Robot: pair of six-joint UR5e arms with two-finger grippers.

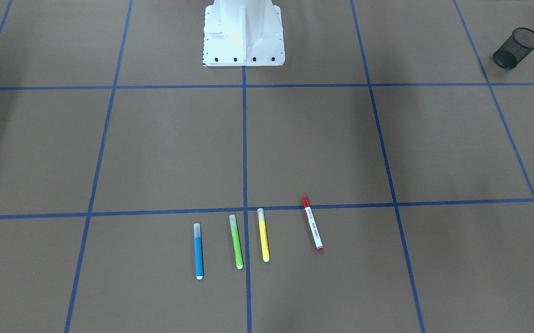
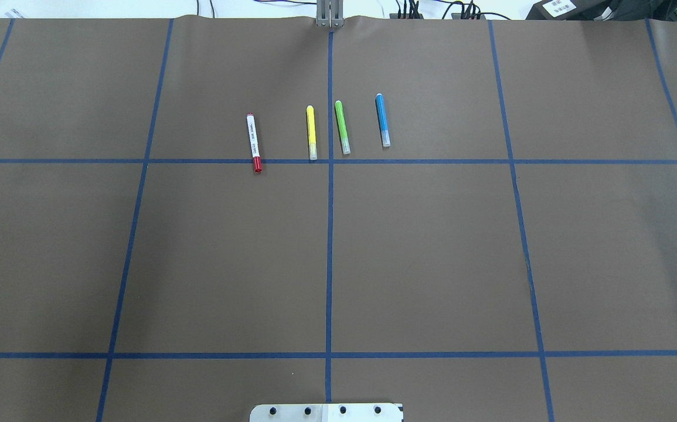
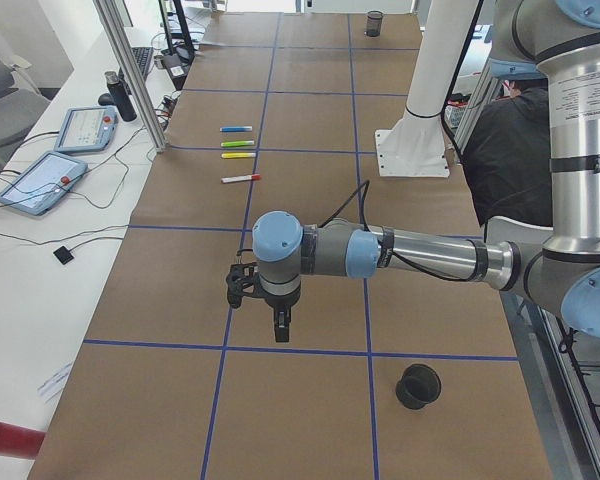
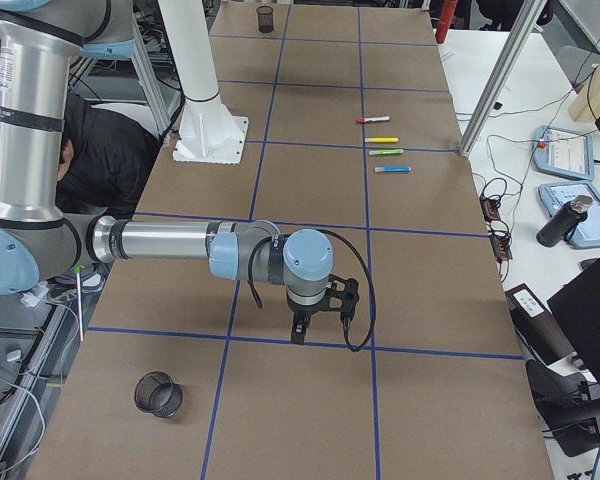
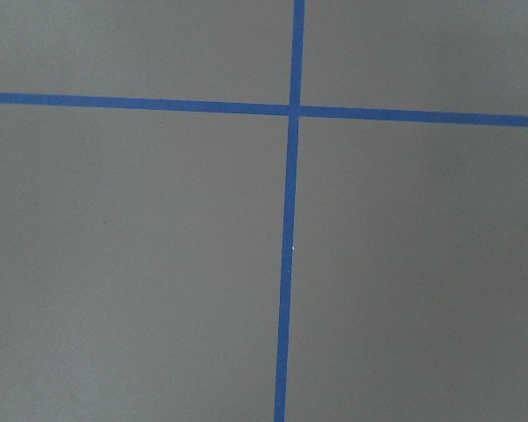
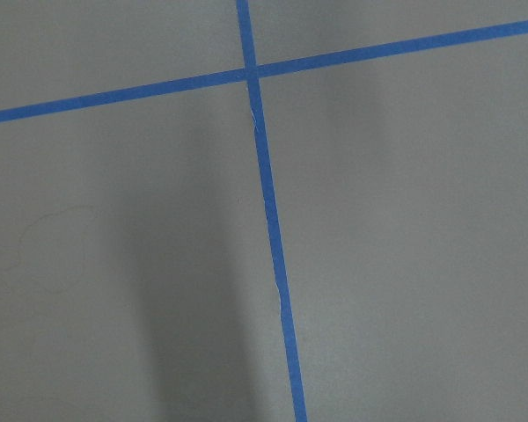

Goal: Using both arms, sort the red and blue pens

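Two pens, the red pen at eleven o'clock and the blue pen at one o'clock from the base, lie unsorted on the table, so both moves remain; whether the left gripper and right gripper stand parted or closed cannot be told.

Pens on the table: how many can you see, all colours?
4, in a row across the table's far side: red pen on the robot's left, then yellow marker, green marker, blue pen. None looks hidden.
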